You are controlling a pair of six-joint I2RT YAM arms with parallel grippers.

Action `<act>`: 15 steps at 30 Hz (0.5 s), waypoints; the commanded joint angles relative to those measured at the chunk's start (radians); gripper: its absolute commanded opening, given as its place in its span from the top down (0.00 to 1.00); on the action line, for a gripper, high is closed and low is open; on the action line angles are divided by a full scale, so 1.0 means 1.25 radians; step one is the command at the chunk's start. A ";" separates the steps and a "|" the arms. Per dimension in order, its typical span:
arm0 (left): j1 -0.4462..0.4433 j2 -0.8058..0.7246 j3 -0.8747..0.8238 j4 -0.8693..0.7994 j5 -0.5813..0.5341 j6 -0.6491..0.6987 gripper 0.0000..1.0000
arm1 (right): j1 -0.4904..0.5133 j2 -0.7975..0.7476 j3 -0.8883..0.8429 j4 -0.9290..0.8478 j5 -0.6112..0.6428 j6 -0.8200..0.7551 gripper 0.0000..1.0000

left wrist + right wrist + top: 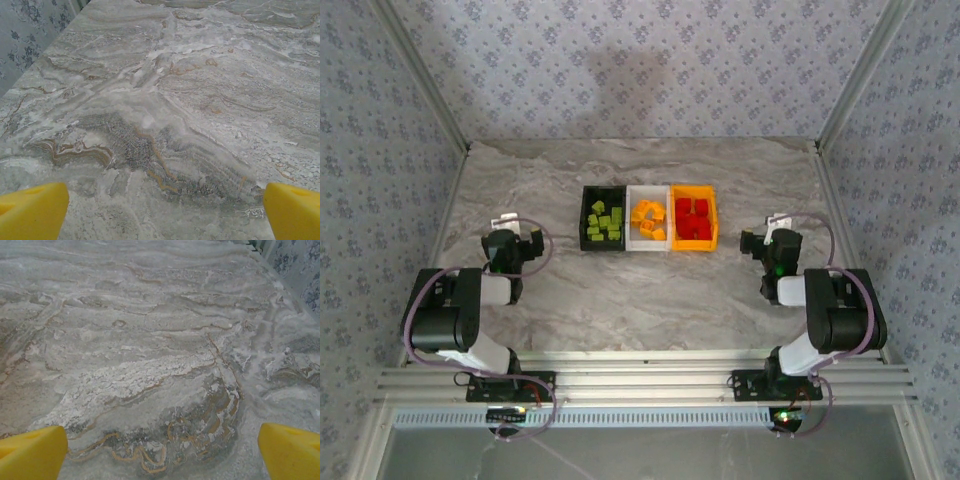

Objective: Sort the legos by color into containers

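Three bins stand side by side at the table's middle back. The black bin holds several lime green legos. The white bin holds several orange-yellow legos. The orange bin holds several red legos. My left gripper rests low at the left, well clear of the bins; its yellow fingertips stand wide apart over bare marble, so it is open. My right gripper sits at the right, likewise open, its yellow fingertips spread with nothing between them.
The marble table is bounded by patterned walls at the left, right and back. Both arm bases stand on the rail at the near edge. Bare marble lies between the grippers and in front of the bins.
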 commanded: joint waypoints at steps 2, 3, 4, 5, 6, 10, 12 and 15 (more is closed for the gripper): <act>0.004 -0.005 0.017 0.029 -0.001 -0.010 0.00 | -0.001 -0.004 0.011 0.028 0.015 0.005 0.00; 0.004 -0.005 0.017 0.029 -0.001 -0.010 0.00 | 0.000 -0.003 0.009 0.030 0.019 0.004 0.00; 0.003 -0.005 0.017 0.029 -0.001 -0.011 0.00 | 0.006 -0.004 0.010 0.031 0.031 0.003 0.00; 0.004 -0.005 0.017 0.029 -0.002 -0.010 0.00 | 0.008 -0.003 0.009 0.033 0.034 0.003 0.00; 0.004 -0.005 0.017 0.029 -0.001 -0.010 0.00 | 0.008 -0.003 0.010 0.032 0.034 0.003 0.00; 0.004 -0.005 0.017 0.029 -0.001 -0.011 0.00 | 0.008 -0.002 0.010 0.032 0.033 0.003 0.00; 0.004 -0.005 0.017 0.029 -0.002 -0.011 0.00 | 0.008 -0.003 0.009 0.032 0.033 0.003 0.00; 0.004 -0.005 0.017 0.029 -0.001 -0.010 0.00 | 0.008 -0.003 0.009 0.032 0.033 0.003 0.00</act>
